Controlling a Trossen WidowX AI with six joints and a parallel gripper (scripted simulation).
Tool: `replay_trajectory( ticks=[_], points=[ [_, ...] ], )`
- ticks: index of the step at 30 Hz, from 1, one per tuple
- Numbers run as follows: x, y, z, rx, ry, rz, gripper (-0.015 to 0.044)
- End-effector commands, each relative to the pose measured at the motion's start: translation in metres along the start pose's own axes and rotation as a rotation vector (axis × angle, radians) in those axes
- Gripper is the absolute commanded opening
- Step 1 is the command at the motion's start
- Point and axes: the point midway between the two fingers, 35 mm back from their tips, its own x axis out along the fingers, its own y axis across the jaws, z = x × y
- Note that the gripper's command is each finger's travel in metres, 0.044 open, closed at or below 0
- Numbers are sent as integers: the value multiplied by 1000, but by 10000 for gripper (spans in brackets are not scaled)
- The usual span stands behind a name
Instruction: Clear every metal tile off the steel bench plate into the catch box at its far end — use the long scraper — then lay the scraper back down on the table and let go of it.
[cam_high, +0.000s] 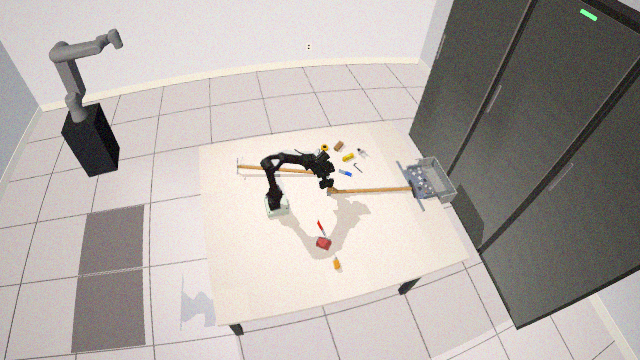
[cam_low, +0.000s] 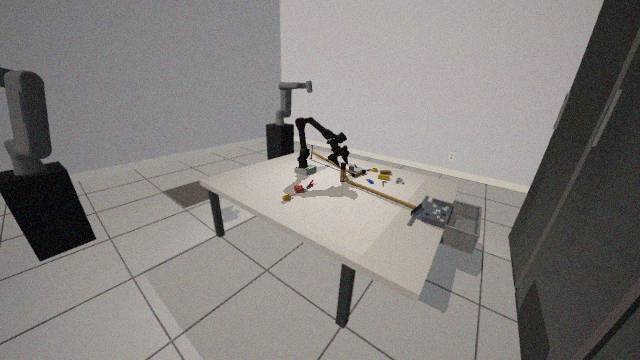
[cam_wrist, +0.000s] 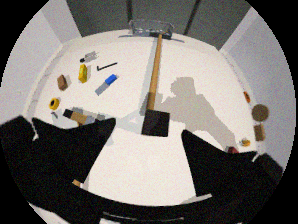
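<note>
Steel bench plate (cam_high: 425, 192) (cam_low: 431, 216), bearing scattered metal tiles (cam_high: 421, 181) (cam_low: 440, 210); long wooden-handled scraper (cam_high: 372, 190) (cam_low: 380, 192) (cam_wrist: 155, 75), lying on the table with its blade by the plate; black parallel-jaw gripper (cam_high: 326, 176) (cam_low: 340, 158) (cam_wrist: 149, 127), hovering near its dark grip block, fingers spreading wide, holding nothing.
</note>
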Motion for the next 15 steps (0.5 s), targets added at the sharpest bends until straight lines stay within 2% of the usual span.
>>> replay_trajectory(
  ticks=[1,15],
  points=[
    [7,0,-2,-4,5,3,440],
    [30,-1,-3,-4,4,2,440]
  ],
)
